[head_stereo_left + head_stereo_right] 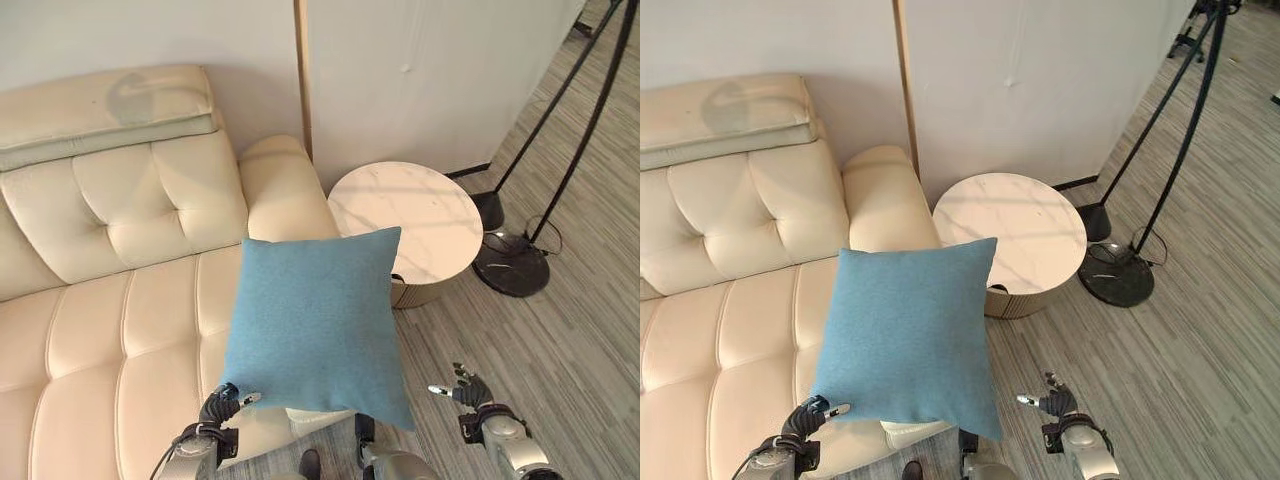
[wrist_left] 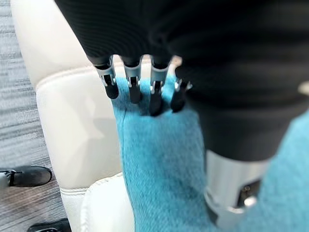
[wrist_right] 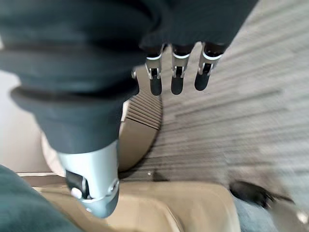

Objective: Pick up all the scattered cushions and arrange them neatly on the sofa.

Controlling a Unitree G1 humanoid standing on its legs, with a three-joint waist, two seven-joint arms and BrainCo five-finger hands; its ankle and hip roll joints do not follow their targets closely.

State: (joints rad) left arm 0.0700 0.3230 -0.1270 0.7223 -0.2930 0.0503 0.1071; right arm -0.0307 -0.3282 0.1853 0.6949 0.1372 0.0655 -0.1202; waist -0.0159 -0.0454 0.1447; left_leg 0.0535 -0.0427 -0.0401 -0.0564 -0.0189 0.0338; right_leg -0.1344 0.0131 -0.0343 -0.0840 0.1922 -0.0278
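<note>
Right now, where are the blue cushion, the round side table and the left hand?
blue cushion (image 1: 315, 320): left eye view, middle of its face.
round side table (image 1: 405, 220): left eye view, centre of its marble top.
left hand (image 1: 222, 405): left eye view, fingers at the cushion's lower corner.

You are seeing the cushion (image 1: 315, 320) sitting above the sofa's (image 1: 110, 330) right end, near its armrest (image 1: 285, 185). Right of the armrest the table (image 1: 405, 215) is standing, with the lamp base (image 1: 512, 266) lying on the floor (image 1: 560, 360) further right.
</note>
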